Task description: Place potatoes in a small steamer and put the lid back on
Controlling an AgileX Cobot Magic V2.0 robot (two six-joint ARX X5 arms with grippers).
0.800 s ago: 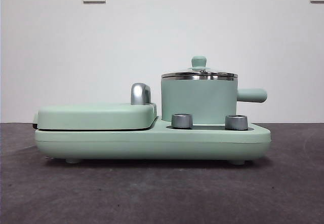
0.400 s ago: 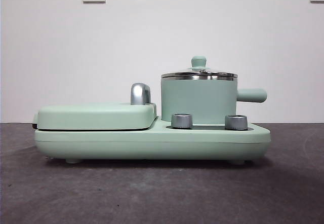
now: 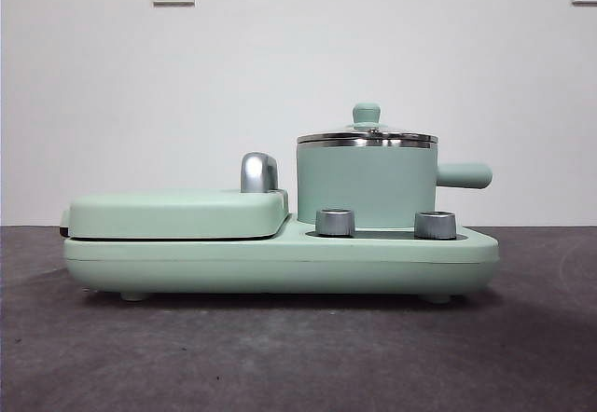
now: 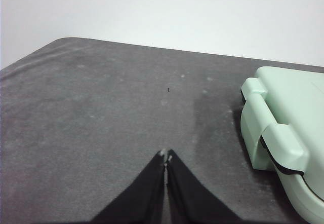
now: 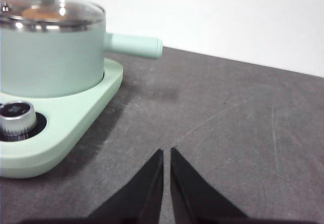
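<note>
Front view: lid (image 3: 367, 136) seated on steamer (image 3: 366, 184), pot on green cooker base (image 3: 280, 258) beside flat griddle cover (image 3: 177, 212). Right wrist view: orange-brown patch under glass, likely potato (image 5: 38, 12) inside. Task looks complete; nothing further called for, by my judgement. Left gripper (image 4: 165, 156) and right gripper (image 5: 166, 153) low over bench (image 5: 228, 133), jaws closed, empty.

No text, label, brand or number can be read on anything in these views

Mint-green steamer (image 3: 366, 186) — steel-rimmed lid (image 3: 367, 136), dark-grey table (image 3: 280, 356).
</note>
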